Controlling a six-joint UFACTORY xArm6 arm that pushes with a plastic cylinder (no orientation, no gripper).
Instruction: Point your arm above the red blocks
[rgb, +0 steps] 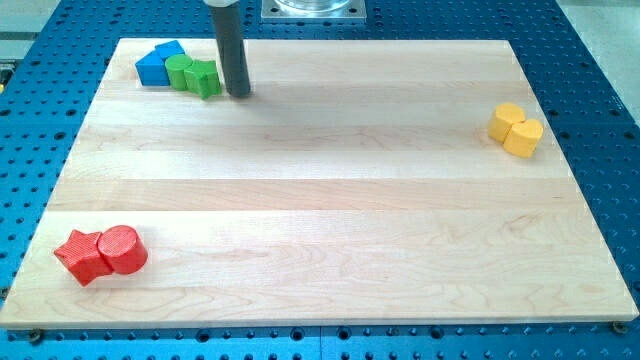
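Your rod has no fingers, only my tip (240, 95), upper left beside the green blocks (194, 75). The red blocks (101, 253) lie lower left on the worktop (330, 200), well below it.

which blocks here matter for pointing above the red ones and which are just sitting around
Part of the job:
- red star-shaped block, bottom left corner
- red cylinder block, touching the star's right side
- my tip, near the view's top, just right of the green blocks, far from the reds

Just lying about:
- blue block
- green blocks
- yellow blocks, right edge
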